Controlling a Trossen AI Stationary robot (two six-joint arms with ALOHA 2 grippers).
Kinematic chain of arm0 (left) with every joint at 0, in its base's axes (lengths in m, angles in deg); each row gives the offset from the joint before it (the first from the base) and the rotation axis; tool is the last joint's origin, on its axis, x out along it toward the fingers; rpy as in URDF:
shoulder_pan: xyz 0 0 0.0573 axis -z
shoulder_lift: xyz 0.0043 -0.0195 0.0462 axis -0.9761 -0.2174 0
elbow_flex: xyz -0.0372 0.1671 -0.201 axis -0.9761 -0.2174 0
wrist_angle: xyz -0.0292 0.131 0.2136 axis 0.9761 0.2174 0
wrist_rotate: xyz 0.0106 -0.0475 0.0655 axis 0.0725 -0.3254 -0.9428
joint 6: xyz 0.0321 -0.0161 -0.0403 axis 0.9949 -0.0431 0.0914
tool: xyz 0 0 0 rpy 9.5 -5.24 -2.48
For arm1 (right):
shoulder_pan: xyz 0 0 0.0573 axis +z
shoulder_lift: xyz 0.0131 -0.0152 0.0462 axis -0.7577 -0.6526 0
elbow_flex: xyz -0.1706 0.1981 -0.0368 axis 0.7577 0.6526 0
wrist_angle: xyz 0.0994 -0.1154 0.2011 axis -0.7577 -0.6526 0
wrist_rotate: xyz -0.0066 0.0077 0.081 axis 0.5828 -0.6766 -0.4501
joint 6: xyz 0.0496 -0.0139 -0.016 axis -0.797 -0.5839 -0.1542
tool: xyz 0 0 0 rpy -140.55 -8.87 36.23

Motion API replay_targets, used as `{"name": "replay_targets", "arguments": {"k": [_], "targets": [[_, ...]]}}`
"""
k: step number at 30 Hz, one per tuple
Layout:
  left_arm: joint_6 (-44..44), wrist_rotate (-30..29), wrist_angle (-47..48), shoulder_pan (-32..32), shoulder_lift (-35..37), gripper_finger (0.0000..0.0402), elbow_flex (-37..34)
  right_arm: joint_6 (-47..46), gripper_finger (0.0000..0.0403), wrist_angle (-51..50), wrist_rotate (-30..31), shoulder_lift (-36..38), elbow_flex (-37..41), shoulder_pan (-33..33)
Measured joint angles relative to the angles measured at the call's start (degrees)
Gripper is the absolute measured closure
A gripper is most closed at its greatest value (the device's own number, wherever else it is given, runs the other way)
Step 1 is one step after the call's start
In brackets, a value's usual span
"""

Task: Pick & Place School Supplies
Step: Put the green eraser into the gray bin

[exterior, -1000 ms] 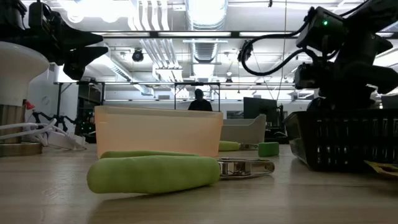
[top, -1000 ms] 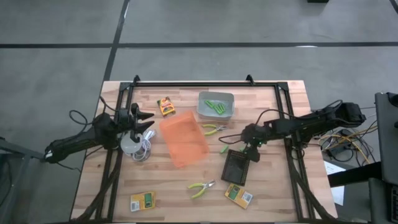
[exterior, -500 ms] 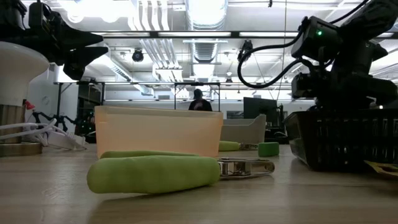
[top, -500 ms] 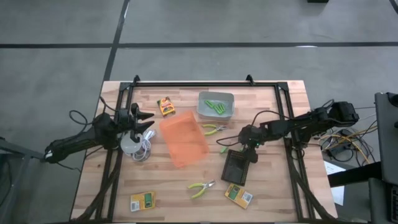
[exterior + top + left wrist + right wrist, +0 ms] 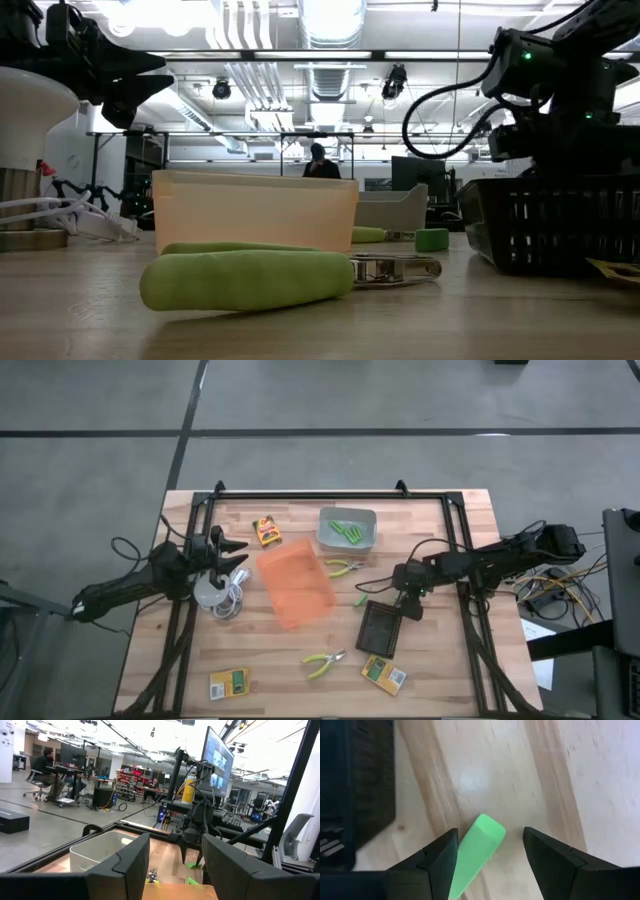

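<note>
The wooden table (image 5: 440, 670) carries everything, with a black frame around it. The left arm waits at the table's left side, its gripper (image 5: 236, 554) hanging over the white round thing with coiled cable (image 5: 212, 594), fingers (image 5: 122, 865) spread apart with nothing between them. The right arm reaches in from the right edge, and its gripper (image 5: 402, 582) hovers just right of the middle of the table, fingers (image 5: 437, 857) parted on either side of a lime-green marker (image 5: 474, 851) that lies flat on the wood below; I cannot see any contact with it.

In the middle sits the orange bin (image 5: 294, 582), tilted against the table's edges. Beyond it, toward the far edge, is the grey bin (image 5: 347, 530) with several green marker sticks (image 5: 347, 531) lying inside. A black mesh basket (image 5: 379, 627) rests just near of the right gripper.

One pair of green-handled pliers (image 5: 343, 568) lies between the orange bin and the grey bin, to the right of the orange one. A second pair of pliers (image 5: 324, 661) lies toward the near edge, close to the low camera.

A yellow-and-green box (image 5: 384, 674) sits near the basket on its near side, another box (image 5: 231, 683) at the near left corner, and a third small box (image 5: 266, 530) far left of the grey bin. The marker under the right gripper is hidden from above by the gripper; the green one just left of it (image 5: 361, 599) is another.
</note>
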Motion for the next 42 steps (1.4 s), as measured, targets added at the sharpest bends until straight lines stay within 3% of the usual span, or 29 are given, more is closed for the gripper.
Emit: {"name": "replay_targets", "arguments": {"k": [9, 16, 21, 30, 42], "targets": [[-0.01, 0.00, 0.02, 0.01, 0.00, 0.0213, -0.02, -6.07, 0.0181, -5.31, 0.71, 3.24, 0.16, 0.00], [-0.01, 0.00, 0.02, 0.01, 0.00, 0.0213, -0.02, -11.05, 0.0171, -9.96, 8.41, 10.09, -4.19, -0.02], [-0.01, 0.01, 0.02, 0.02, 0.00, 0.0213, -0.01, -17.19, 0.0159, -12.64, 5.13, 12.83, -5.97, 0.02], [-0.01, 0.01, -0.01, 0.02, 0.00, 0.0214, 0.00, -24.28, 0.0147, -13.52, -1.72, 7.46, -3.82, 0.02], [-0.01, 0.01, 0.01, 0.02, 0.00, 0.0214, -0.02, -30.12, 0.0147, -12.69, -2.27, 1.89, -3.85, 0.66]]}}
